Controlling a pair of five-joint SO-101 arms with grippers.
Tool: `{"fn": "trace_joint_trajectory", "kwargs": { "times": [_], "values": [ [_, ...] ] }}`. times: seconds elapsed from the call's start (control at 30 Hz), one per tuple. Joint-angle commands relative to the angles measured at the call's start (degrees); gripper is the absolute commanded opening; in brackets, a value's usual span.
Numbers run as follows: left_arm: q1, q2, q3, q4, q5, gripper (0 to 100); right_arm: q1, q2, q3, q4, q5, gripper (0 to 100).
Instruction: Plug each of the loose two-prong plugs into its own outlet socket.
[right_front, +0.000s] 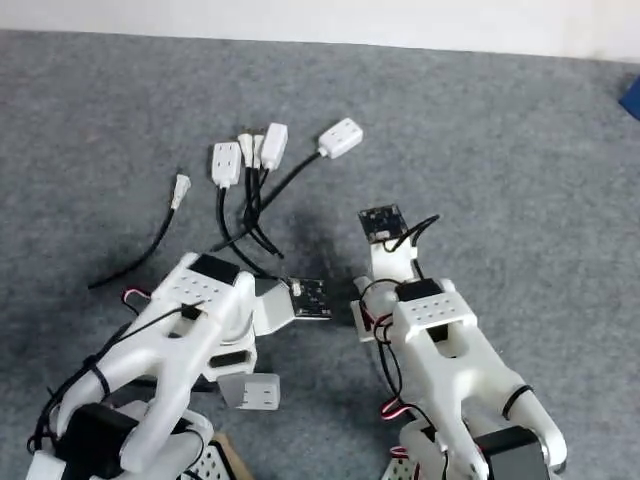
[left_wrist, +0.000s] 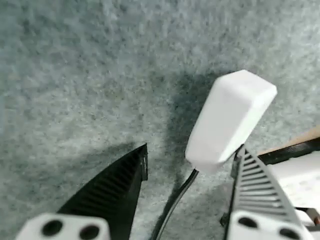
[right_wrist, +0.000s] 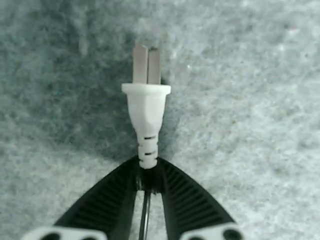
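While my right gripper (right_wrist: 147, 182) pinches the white two-prong plug (right_wrist: 146, 112) by its ribbed neck, prongs free for insertion, my left gripper (left_wrist: 192, 155) stands spread, white plastic socket block (left_wrist: 227, 120) leaning on one finger, one o'clock on the grey carpet (right_front: 520, 150).

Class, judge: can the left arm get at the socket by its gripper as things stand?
Probably yes: the left gripper is open, the socket sits right beside its tip, and nothing covers it.
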Motion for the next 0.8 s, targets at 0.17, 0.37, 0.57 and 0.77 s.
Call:
{"fn": "trace_joint_trajectory", "kwargs": {
  "times": [0.17,0.37,0.57,0.77],
  "values": [
    [0.5,-0.7,-2.9,3.9,-0.1,26,-0.7,-1.4,-1.6,0.4,0.6,0.9],
    [1.1,-0.6,-11.3,11.8,2.8,26,-0.7,-1.4,-1.6,0.4,0.6,0.9],
    [3.4,-0.6,-6.5,6.1,3.0,26,-0.7,-1.4,-1.6,0.4,0.6,0.9],
    [9.1,-0.5,-2.9,1.5,3.1,31,-0.7,-1.4,-1.6,0.4,0.6,0.9]
  ]
}}
